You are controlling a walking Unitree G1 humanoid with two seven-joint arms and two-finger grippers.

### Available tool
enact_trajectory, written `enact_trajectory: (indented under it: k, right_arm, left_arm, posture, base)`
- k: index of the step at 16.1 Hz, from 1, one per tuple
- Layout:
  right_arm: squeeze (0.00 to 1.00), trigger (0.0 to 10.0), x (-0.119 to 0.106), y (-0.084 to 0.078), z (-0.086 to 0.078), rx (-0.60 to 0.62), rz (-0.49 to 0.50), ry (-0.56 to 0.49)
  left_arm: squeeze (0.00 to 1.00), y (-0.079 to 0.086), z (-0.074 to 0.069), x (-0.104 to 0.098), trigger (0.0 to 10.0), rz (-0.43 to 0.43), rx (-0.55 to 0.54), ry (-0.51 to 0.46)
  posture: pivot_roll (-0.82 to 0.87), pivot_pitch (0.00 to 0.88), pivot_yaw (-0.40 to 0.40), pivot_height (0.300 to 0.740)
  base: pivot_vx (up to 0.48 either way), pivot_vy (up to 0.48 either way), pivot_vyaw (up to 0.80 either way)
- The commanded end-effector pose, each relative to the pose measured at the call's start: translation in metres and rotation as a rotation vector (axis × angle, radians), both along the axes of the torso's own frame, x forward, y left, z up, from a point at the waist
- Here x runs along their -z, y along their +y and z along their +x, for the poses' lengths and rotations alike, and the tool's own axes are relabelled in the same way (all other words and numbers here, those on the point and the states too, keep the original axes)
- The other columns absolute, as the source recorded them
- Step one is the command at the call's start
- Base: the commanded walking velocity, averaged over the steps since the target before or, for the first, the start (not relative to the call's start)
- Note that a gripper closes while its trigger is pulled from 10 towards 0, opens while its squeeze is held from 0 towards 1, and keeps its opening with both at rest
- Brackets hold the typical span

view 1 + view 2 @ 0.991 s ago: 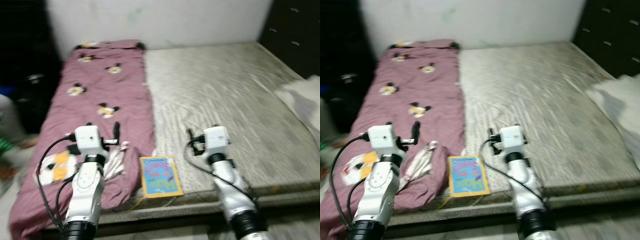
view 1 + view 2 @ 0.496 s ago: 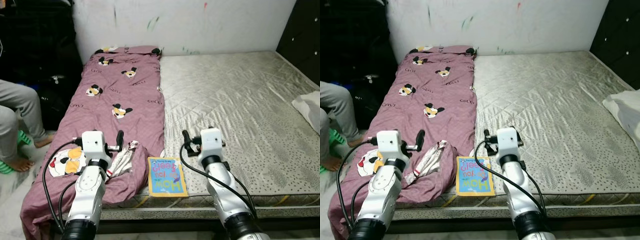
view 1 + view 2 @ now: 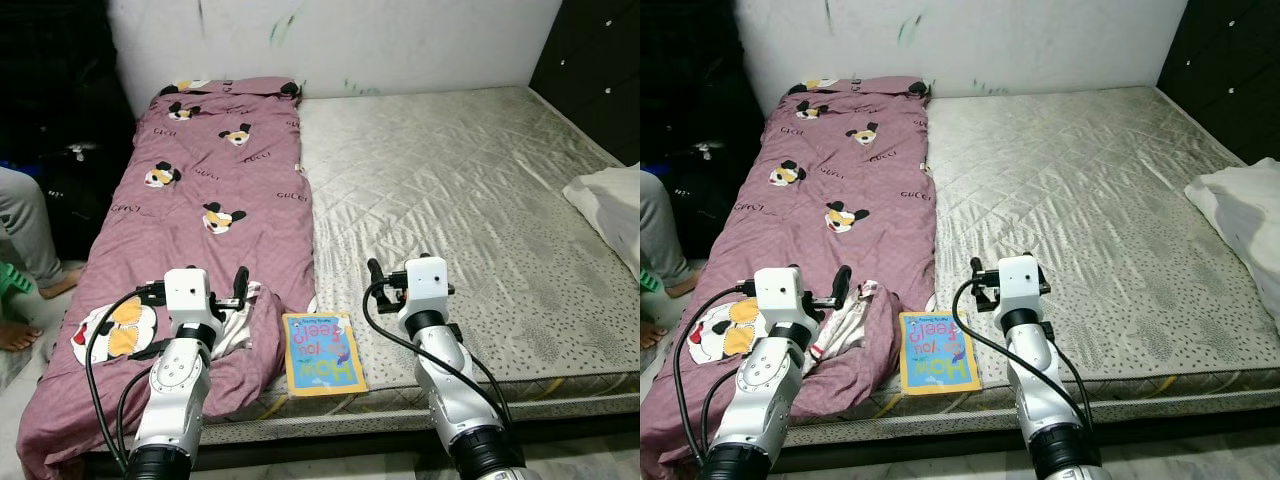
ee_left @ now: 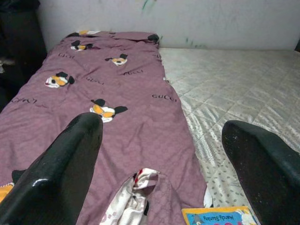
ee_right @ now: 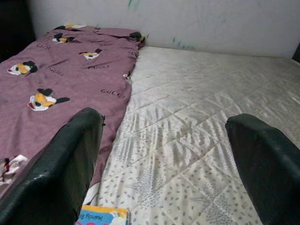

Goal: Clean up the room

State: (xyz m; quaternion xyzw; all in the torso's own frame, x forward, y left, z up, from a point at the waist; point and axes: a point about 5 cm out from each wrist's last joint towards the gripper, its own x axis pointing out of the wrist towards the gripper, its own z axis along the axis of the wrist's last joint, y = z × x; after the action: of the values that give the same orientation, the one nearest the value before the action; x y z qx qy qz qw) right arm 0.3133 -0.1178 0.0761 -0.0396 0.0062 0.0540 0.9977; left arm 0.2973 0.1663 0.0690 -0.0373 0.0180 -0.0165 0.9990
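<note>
The left gripper (image 4: pixel 161 154) hovers with its fingers spread wide and empty over the near left part of the bed (image 3: pixel 480 190), above a purple blanket (image 3: pixel 215 190) printed with cartoon mouse faces. Just below and ahead of it, a bunched white patterned cloth (image 3: pixel 240 318) lies on the blanket's near end.

The right gripper (image 5: pixel 164 159) is also spread wide and empty, held over the bare grey quilted mattress near the bed's front edge.

Between the two grippers, slightly nearer the front edge than either, a picture book (image 3: pixel 322 353) with a blue cover and yellow border lies flat on the mattress. It sits right at the bed's front edge, just beside the blanket's right border. Its top edge shows at the low rim of both wrist views, near the left gripper's right finger and the right gripper's left finger.

The blanket runs along the bed's left side to the back wall. A white cloth (image 3: pixel 608 205) rests at the bed's right edge. A person's leg (image 3: pixel 22 235) in grey trousers stands on the floor left of the bed.
</note>
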Motion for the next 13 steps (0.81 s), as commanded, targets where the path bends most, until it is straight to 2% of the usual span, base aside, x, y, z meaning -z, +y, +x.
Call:
enact_trajectory:
  k: [1, 6, 13]
  right_arm:
    - [0.00, 10.0, -0.002, -0.001, -0.001, 0.001, 0.006, -0.002]
    - [0.00, 10.0, 0.003, -0.008, -0.003, -0.046, -0.032, 0.038]
    - [0.00, 10.0, 0.004, -0.007, -0.005, -0.063, -0.030, 0.058]
  left_arm:
    - [0.00, 0.001, -0.001, -0.001, 10.0, -0.006, -0.002, 0.001]
    - [0.00, -0.004, -0.006, 0.002, 10.0, -0.082, -0.060, 0.015]
    - [0.00, -0.001, -0.011, 0.003, 10.0, -0.106, -0.086, 0.032]
  posture:
    - [-0.02, 0.024, 0.030, 0.740]
    - [-0.01, 0.050, -0.040, 0.740]
    - [-0.02, 0.068, -0.045, 0.740]
  base:
    - [0.000, 0.000, 0.00]
    - [0.000, 0.000, 0.00]
    - [0.000, 0.000, 0.00]
